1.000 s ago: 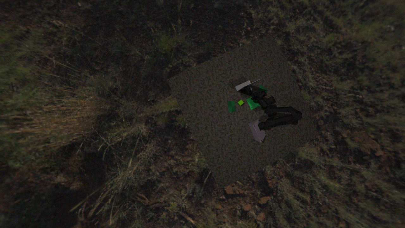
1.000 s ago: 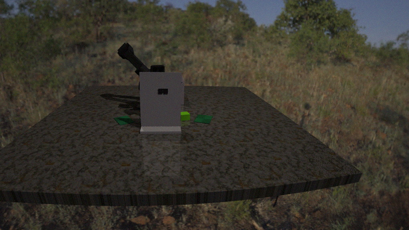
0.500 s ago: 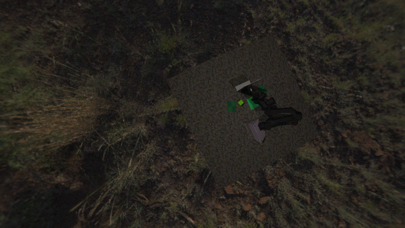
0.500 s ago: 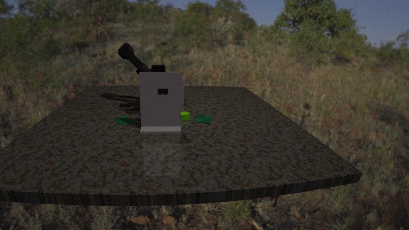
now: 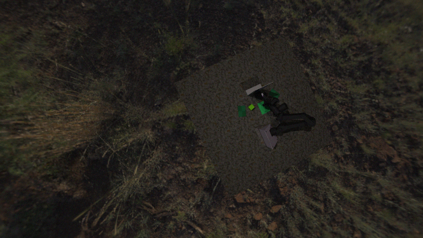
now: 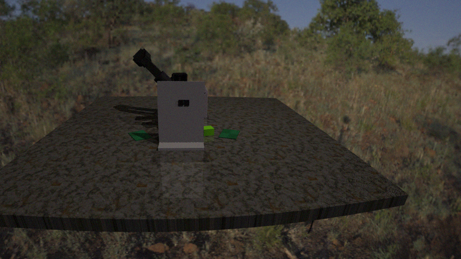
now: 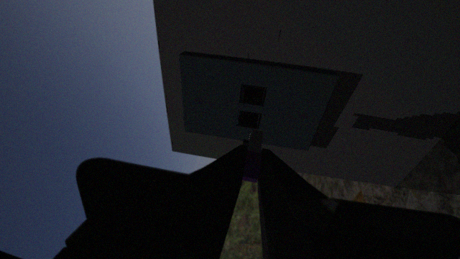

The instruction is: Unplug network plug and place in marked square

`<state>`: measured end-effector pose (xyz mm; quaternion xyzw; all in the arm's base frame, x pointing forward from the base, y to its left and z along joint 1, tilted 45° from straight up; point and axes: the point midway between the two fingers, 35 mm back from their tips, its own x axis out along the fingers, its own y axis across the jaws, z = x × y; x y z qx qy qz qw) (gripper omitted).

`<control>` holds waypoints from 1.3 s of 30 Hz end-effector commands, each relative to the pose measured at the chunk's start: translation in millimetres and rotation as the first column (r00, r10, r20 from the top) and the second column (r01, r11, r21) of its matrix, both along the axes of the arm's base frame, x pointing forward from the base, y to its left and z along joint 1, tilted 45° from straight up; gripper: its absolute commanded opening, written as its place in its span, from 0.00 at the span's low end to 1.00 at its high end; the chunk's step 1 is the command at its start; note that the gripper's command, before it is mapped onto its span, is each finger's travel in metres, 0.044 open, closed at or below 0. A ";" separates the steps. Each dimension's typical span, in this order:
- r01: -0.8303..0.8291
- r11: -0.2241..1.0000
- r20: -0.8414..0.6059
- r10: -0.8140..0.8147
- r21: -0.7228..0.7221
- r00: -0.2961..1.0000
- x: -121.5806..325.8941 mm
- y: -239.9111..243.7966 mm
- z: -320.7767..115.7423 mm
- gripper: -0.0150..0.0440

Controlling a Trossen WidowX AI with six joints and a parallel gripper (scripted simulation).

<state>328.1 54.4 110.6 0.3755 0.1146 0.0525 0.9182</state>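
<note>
The white upright panel point(image 5: 257, 88) stands on the stone table and shows in the exterior view point(image 6: 182, 113) with its dark socket hole point(image 6: 183, 102). In the wrist view the socket plate point(image 7: 259, 98) shows two dark openings, and both look empty. My gripper point(image 7: 253, 154) is shut on the small dark plug point(image 7: 253, 141), which sits at the fingertips just clear of the plate. From above, the gripper point(image 5: 261, 94) is right behind the panel. The plug's tab is too dark to make out.
Three flat green patches point(image 5: 242, 111) point(image 5: 263, 107) point(image 5: 274, 93) lie on the table near the panel. A small bright green cube point(image 5: 251, 107) sits between two of them. The arm's grey base plate point(image 5: 267, 136) lies nearer the front.
</note>
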 end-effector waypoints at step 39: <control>0.001 1.000 0.000 -0.001 0.000 1.000 -19.4 14.0 8.3 0.25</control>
